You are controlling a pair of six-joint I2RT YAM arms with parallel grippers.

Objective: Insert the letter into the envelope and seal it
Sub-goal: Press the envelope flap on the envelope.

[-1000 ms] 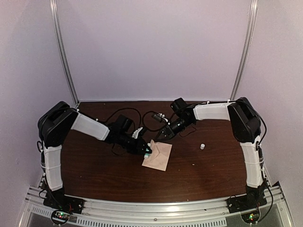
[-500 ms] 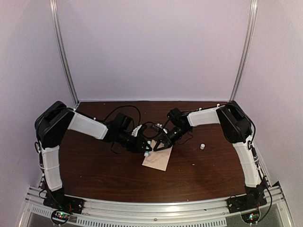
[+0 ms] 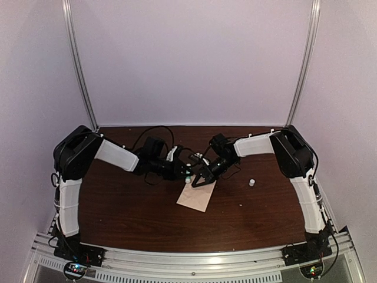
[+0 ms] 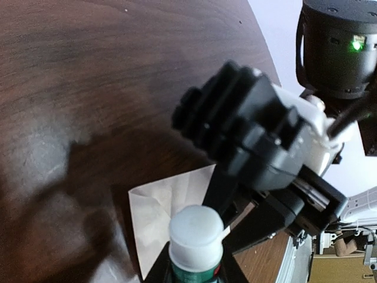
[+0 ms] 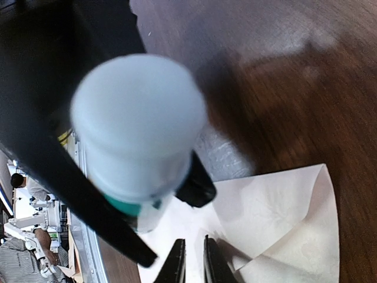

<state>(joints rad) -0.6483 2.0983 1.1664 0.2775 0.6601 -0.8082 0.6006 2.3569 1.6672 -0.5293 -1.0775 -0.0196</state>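
The cream envelope lies flat on the dark table, its triangular flap folded with creases showing. My left gripper is shut on a glue stick with a white top and green label, held just above the envelope's far left corner. Over the envelope's far edge my right gripper points down with its fingertips nearly together and nothing seen between them. In the right wrist view the glue stick looms close and blurred. The letter is hidden from view.
A small white object sits on the table to the right of the envelope. Black cables trail behind both arms at the back. The two wrists are very close to each other above the envelope.
My right gripper moved down to the envelope's far edge. My left gripper carried the glue stick a little back and up, off the envelope's face.
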